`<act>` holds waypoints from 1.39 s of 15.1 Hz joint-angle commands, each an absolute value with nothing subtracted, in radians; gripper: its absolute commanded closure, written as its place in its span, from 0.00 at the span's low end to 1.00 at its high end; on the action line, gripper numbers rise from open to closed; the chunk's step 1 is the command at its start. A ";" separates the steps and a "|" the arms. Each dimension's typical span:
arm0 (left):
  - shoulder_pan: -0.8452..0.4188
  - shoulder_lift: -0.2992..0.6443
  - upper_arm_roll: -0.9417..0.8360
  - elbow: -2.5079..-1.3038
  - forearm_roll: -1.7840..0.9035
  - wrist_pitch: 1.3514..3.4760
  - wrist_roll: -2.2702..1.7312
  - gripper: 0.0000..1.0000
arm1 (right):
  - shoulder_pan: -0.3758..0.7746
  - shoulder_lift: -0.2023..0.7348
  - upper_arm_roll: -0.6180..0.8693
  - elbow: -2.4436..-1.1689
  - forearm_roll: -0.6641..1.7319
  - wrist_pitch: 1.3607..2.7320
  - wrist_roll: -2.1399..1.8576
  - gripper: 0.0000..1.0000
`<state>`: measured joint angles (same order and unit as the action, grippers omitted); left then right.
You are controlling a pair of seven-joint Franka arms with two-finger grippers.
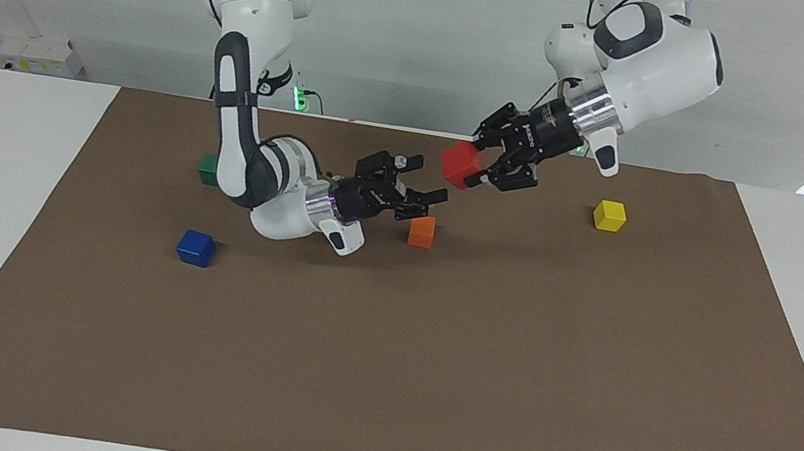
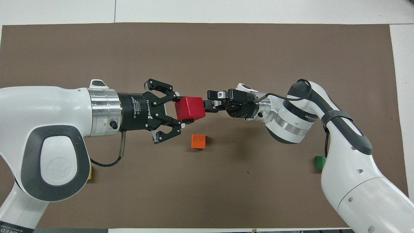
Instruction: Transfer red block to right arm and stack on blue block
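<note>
Two arms meet over the middle of the brown mat (image 1: pixel 429 359), each held up off the surface. The left gripper (image 1: pixel 488 165) (image 2: pixel 181 111), reaching in slanted downward from its own end, has its fingers clamped on the red block (image 1: pixel 460 164) (image 2: pixel 190 108), which sticks out ahead of the fingertips and hangs in the air. The right gripper (image 1: pixel 423 195) (image 2: pixel 210 103) points straight at it from the right arm's end with its fingers spread apart and nothing between them; from overhead its fingertips sit right at the face of the red block, and from the facing view the block hangs just above and ahead of them, though I cannot tell whether they touch it. Below the two grippers, a little toward the robots from where they meet, an orange block (image 1: pixel 421 231) (image 2: pixel 198 141) rests on the mat. The blue block (image 1: pixel 196 248) lies on the mat well away from the right gripper, toward the right arm's end of the table, beside that arm's bent elbow, and the overhead view does not show it. A green block (image 1: pixel 208 168) (image 2: pixel 320 162) peeks out from under the right arm, well back from its gripper. A yellow block (image 1: pixel 609 215) sits on the mat well apart from the left gripper, toward the left arm's end.
</note>
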<state>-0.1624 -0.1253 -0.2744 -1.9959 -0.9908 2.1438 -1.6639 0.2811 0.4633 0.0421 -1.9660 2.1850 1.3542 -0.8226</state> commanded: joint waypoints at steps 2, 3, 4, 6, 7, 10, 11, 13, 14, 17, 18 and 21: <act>-0.175 -0.187 -0.259 -2.092 -1.098 2.178 -1.484 1.00 | 0.284 0.471 0.046 -1.950 2.207 1.376 -0.845 0.00; -0.175 -0.184 -0.259 -2.100 -1.115 2.195 -1.471 1.00 | 0.284 0.471 0.046 -1.950 2.207 1.377 -0.845 0.00; -0.176 -0.176 -0.259 -2.102 -1.126 2.210 -1.471 1.00 | 0.285 0.471 0.046 -1.950 2.207 1.378 -0.845 0.00; -0.176 -0.164 -0.259 -2.102 -1.176 2.247 -1.474 1.00 | 0.285 0.471 0.046 -1.945 2.207 1.384 -0.845 0.00; -0.179 -0.157 -0.259 -2.100 -1.180 2.255 -1.476 1.00 | 0.285 0.471 0.046 -1.944 2.207 1.385 -0.845 0.00; -0.193 -0.144 -0.259 -2.092 -1.190 2.295 -1.480 1.00 | 0.287 0.471 0.046 -1.942 2.207 1.397 -0.845 0.00; -0.198 -0.140 -0.259 -2.092 -1.193 2.305 -1.482 1.00 | 0.291 0.471 0.046 -1.944 2.207 1.399 -0.845 0.00; -0.207 -0.121 -0.259 -2.085 -1.193 2.322 -1.482 1.00 | 0.296 0.471 0.046 -1.942 2.207 1.397 -0.847 0.00; -0.215 -0.104 -0.259 -2.069 -1.193 2.335 -1.485 1.00 | 0.296 0.471 0.046 -1.942 2.207 1.399 -0.847 0.00; -0.230 -0.084 -0.259 -2.059 -1.193 2.344 -1.483 1.00 | 0.296 0.471 0.046 -1.939 2.207 1.408 -0.847 0.00; -0.230 -0.083 -0.259 -2.057 -1.193 2.344 -1.483 1.00 | 0.296 0.471 0.046 -1.937 2.207 1.413 -0.847 0.03; -0.230 -0.080 -0.258 -2.052 -1.193 2.344 -1.485 1.00 | 0.298 0.471 0.046 -1.930 2.207 1.420 -0.850 0.28</act>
